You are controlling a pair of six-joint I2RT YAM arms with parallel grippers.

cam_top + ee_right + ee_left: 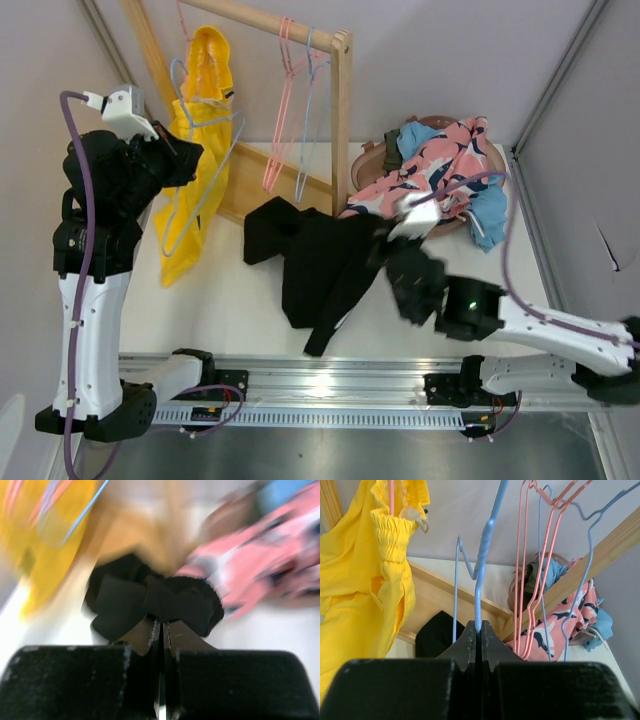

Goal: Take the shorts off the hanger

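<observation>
1. Closest to the lens, black right gripper [161, 626] clenched on a fold of the black fabric shorts [172, 602]; view blurred.
2. Rest of the shorts hanging in the air from the right gripper, above the white table [220, 310], well apart from any hanger.
3. At left, raised black left gripper [478, 626] pinched tight on the blue wire hanger [479, 580].
4. Just beside that, yellow garment [205, 110] hanging from the wooden rack [342, 100], alongside pink wire hangers [547, 555].
5. Far right, brown basket [370, 152] heaped with pink patterned clothes [440, 160].

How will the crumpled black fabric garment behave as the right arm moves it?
Probably floppy: the black fabric garment hangs from the right gripper above the white table. Likely to drape and drag, since the right gripper pinches only one fold.
</observation>
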